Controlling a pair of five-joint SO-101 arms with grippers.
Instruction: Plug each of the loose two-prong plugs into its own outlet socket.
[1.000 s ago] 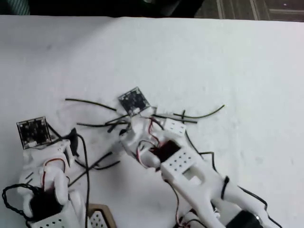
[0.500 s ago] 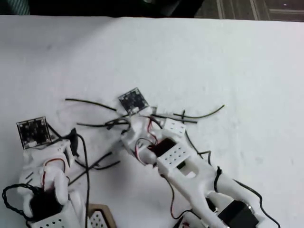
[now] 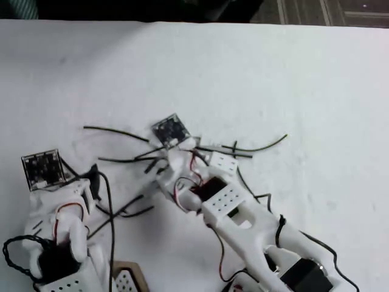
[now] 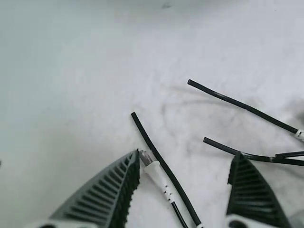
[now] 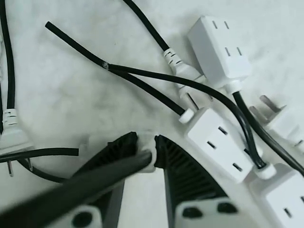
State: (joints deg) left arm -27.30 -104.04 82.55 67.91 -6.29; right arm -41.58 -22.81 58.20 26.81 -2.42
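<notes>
Near the middle of the white table [image 3: 292, 79], we find the right gripper [image 5: 146, 142] clamped tight on a white plug [image 5: 148, 160], its black cord [image 5: 66, 192] trailing back along one side of the pincer. Just beside the fingertips lies an outlet block [image 5: 219, 142], with a second outlet block [image 5: 219, 45] farther on. A loose two-prong plug [image 5: 187, 73] rests between them, its prongs close to the nearer block. Another loose plug [image 5: 10, 137] lies apart on the other side, among crossing black leads [image 5: 142, 80]. Toward the table's near left corner, the left gripper [image 4: 185, 156] stands wide apart over the surface, a white cord end [image 4: 154, 170] just beside the tip of one finger [image 4: 118, 190] and well apart from the other. Beyond the tangle we see broad white tabletop running to the far edge [image 3: 194, 22], and more of it out to the right.
</notes>
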